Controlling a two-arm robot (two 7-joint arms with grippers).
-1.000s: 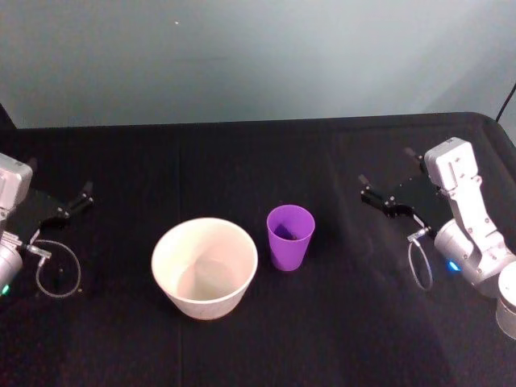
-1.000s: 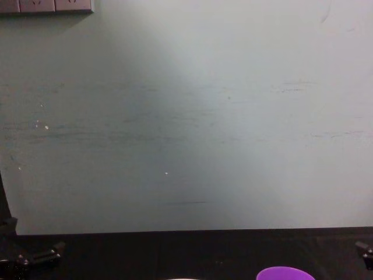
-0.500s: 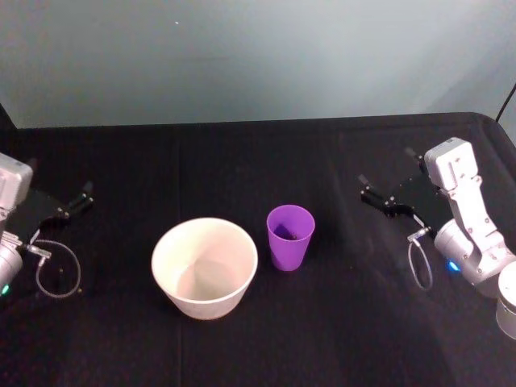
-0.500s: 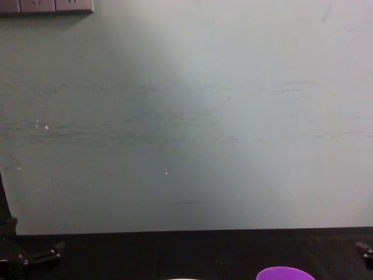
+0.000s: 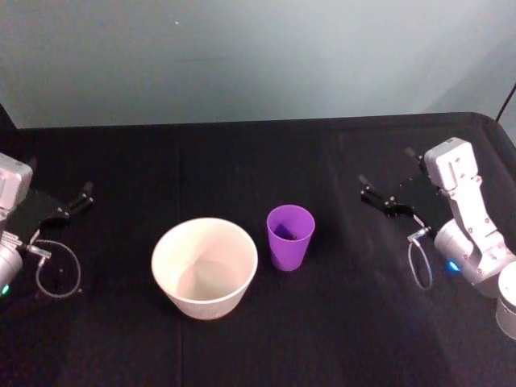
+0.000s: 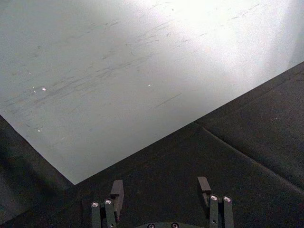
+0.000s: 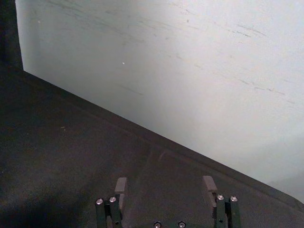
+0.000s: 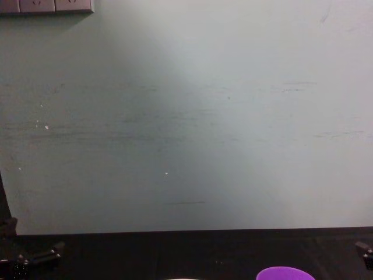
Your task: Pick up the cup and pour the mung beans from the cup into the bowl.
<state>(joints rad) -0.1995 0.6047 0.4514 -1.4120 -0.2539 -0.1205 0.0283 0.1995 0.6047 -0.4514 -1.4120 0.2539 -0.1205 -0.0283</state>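
Near the middle of the black cloth-covered tabletop (image 5: 322, 322) stands the smooth bright purple plastic cup (image 5: 290, 235), upright, handleless, tapering to a narrower base. Its inside is purple and shadowed (what it holds cannot be told). Just beside it on the robot's left, not touching, sits the wide off-white round bowl (image 5: 181, 250), matte, with a thin rim and sloping walls. At the tabletop's left edge is the left pincer (image 5: 72, 201), its slim black fingers spread and holding nothing. Well off to the right, the right pincer (image 5: 385, 172), on a glossy white arm, is likewise released, clear of the cup. Behind rises a plain, faintly scuffed pale wall (image 8: 186, 116).
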